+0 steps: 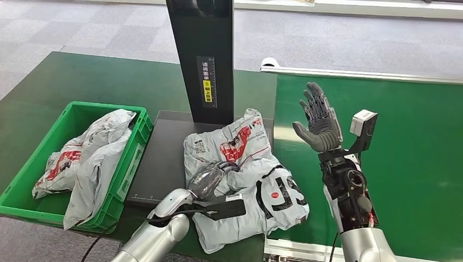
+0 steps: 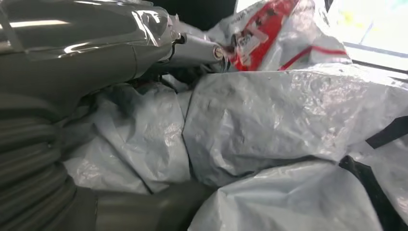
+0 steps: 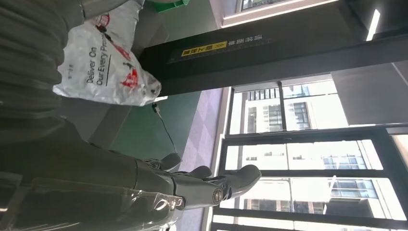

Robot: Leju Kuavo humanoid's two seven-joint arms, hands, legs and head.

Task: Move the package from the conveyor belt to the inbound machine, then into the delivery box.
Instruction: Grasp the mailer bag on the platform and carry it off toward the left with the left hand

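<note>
A grey plastic package (image 1: 248, 158) with red and black print lies crumpled on the black platform (image 1: 161, 158) of the inbound machine, its right part overhanging the conveyor belt (image 1: 409, 164). My left hand (image 1: 210, 177) lies on top of the package's middle, and in the left wrist view its fingers (image 2: 197, 48) curl into the folds of the package (image 2: 269, 115), gripping it. My right hand (image 1: 319, 123) is raised above the belt with fingers spread and nothing in it; the right wrist view shows that hand (image 3: 192, 185) open in the air, apart from the package (image 3: 103, 67).
A green delivery box (image 1: 98, 105) stands left of the platform with two grey packages (image 1: 87, 158) inside. The machine's black column (image 1: 202, 54) rises behind the platform. The green belt stretches to the right.
</note>
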